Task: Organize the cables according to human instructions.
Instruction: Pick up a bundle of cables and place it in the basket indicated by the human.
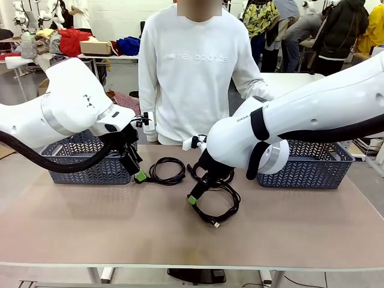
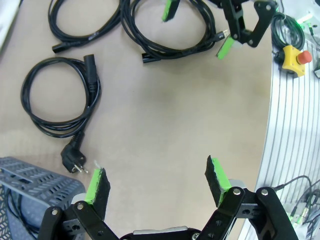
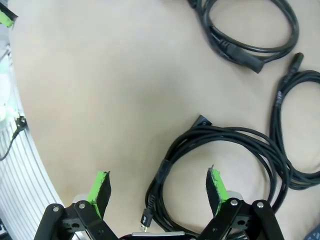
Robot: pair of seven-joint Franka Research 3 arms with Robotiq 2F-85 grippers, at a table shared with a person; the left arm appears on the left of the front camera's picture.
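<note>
Three black cables lie coiled on the tan table. One coil (image 1: 170, 160) sits just right of my left gripper (image 1: 138, 173), which hangs open low beside the left basket. In the left wrist view that coil (image 2: 95, 87), with a mains plug, lies ahead and to the left of the open left gripper (image 2: 157, 180), and nothing is between the fingers. My right gripper (image 1: 197, 195) hovers open over the nearest coil (image 1: 235, 204). In the right wrist view the right gripper (image 3: 159, 181) straddles that coil's (image 3: 225, 132) edge. Two more coils (image 3: 250, 47) (image 3: 277, 110) lie beyond.
A grey slatted basket (image 1: 90, 162) stands at the left and another (image 1: 312, 168) at the right. A person in a white sweater (image 1: 192, 72) stands at the far edge. A yellow and red stop button (image 2: 295, 60) sits on the ribbed rail beside the table.
</note>
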